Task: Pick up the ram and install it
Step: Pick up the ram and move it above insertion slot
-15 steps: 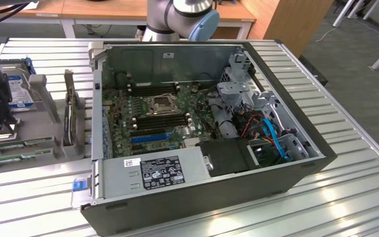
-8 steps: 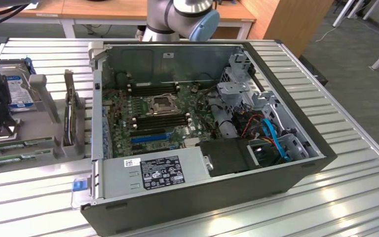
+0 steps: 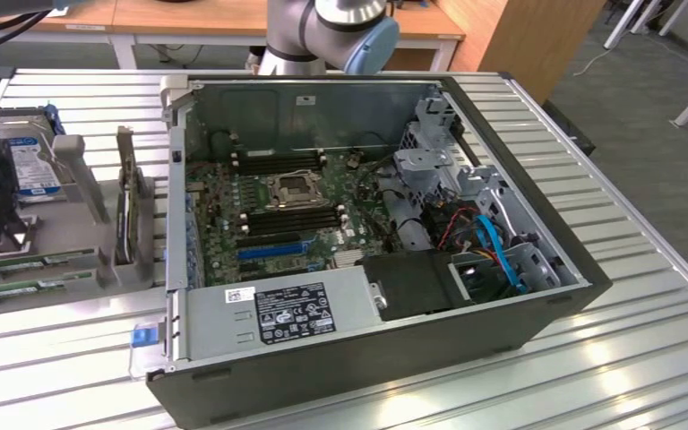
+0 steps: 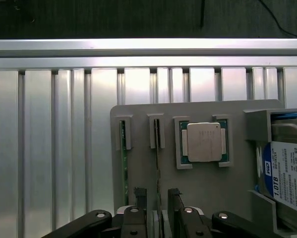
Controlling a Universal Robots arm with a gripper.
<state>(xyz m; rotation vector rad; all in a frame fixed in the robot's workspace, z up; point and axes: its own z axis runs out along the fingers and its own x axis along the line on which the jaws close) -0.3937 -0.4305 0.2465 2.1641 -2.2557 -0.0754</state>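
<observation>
From the wrist view, my gripper (image 4: 157,203) is slightly open, one finger (image 4: 140,196) on each side of the ram (image 4: 158,171). The ram stands on edge in its groove in the grey holder (image 4: 212,198). I see a gap between the board and each finger, so nothing is pinched yet. A second stick (image 4: 124,168) stands in the neighbouring groove just beside it. On the ram's other side come the square processor chip (image 4: 204,142) in its own pocket and the hard drive (image 4: 287,173) at the holder's far end. The holder rests on the ribbed metal table (image 4: 39,148).

I judge this to be the pick-up step, with my fingers lined up over the ram but the grasp not made. A clean grasp calls for keeping the thin board centred between my pads, closing on its flat faces, and staying clear of the neighbouring stick.

The exterior view shows what the wrist camera cannot: the goal. The open computer case (image 3: 380,358) lies on its side, with the motherboard (image 3: 266,210) exposed. Dark memory slots (image 3: 279,161) run on either side of the processor socket (image 3: 293,188). The holder sits at the exterior view's left of the case, well apart from those slots. From here I cannot make out the fine alignment of my fingers, which the wrist view gives plainly.
</observation>
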